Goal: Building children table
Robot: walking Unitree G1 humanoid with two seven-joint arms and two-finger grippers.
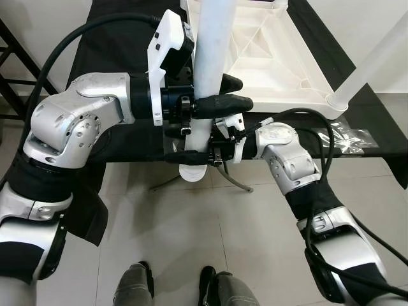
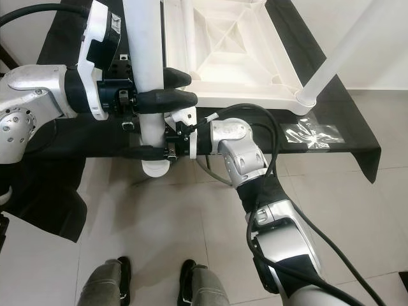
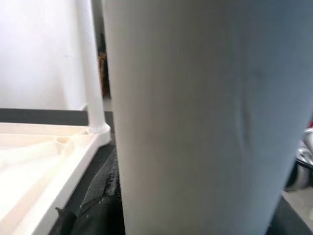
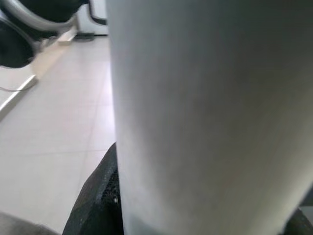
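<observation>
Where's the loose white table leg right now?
The white table leg stands upright at centre, clamped by both the left gripper and right gripper.

- My left arm is bent at the elbow and reaches across in front of the body; its left gripper [image 1: 220, 102] has the black fingers [image 1: 231, 102] closed around the white table leg [image 1: 213, 44], one finger lying on the near side.
- My right arm is moderately bent, with the forearm reaching forward to the same leg.
- The right gripper [image 1: 197, 155] clamps this leg lower, near its end, just under the left one.
</observation>
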